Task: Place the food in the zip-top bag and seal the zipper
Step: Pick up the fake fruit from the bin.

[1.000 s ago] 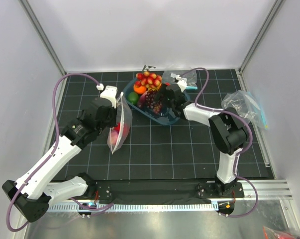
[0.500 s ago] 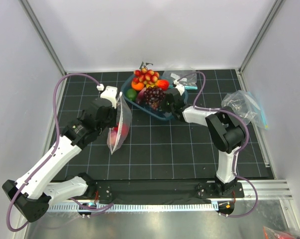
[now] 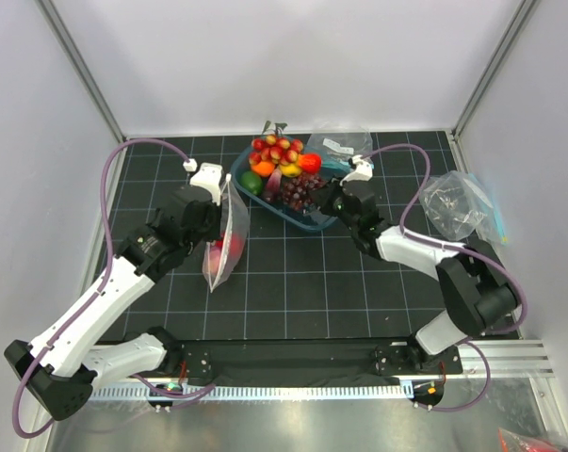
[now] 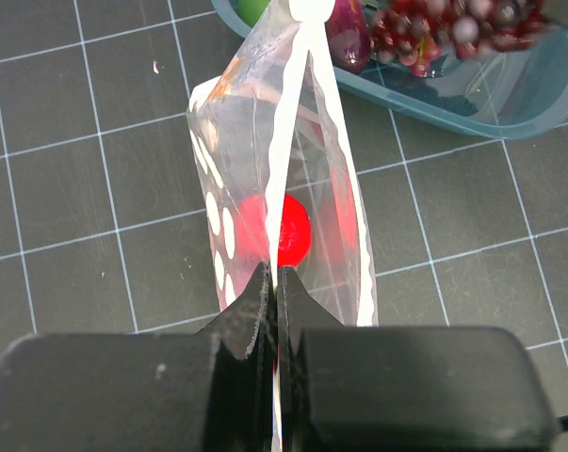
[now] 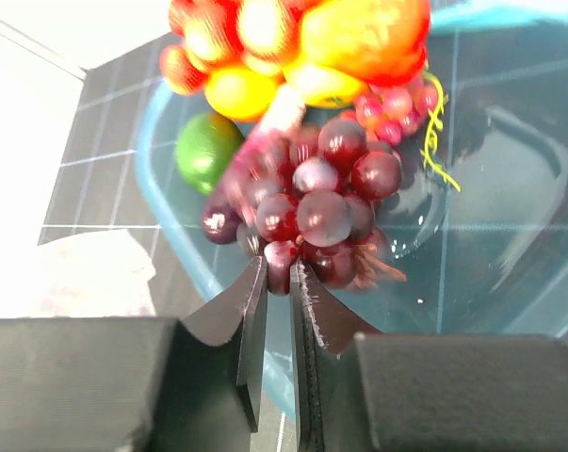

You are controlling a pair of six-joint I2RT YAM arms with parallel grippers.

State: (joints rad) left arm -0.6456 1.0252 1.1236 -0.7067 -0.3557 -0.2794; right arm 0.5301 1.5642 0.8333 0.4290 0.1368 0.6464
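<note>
The zip-top bag point(image 4: 218, 179), clear with white dots, hangs upright from my left gripper point(image 4: 276, 279), which is shut on one lip of its mouth along the zipper point(image 4: 285, 122). The mouth gapes open, and the red tomato point(image 4: 285, 229) lies inside. In the top view the bag point(image 3: 225, 240) stands left of the blue tray point(image 3: 314, 224). My right gripper point(image 5: 279, 273) is shut on a lower grape of the dark purple grape bunch point(image 5: 316, 202), held over the tray's near side point(image 3: 300, 192). A purple-pink eggplant point(image 4: 345, 33) lies in the tray.
The tray also holds a green lime point(image 5: 203, 151), orange and yellow fruits point(image 5: 359, 33) and small red ones point(image 3: 279, 149). Plain clear bags lie behind the tray point(image 3: 345, 143) and at the right wall point(image 3: 458, 202). Walls enclose the black gridded mat point(image 3: 293, 282).
My right gripper has shut on the grape bunch and drawn back to the right, its arm swinging outward. The left arm and the bag have stayed still.
</note>
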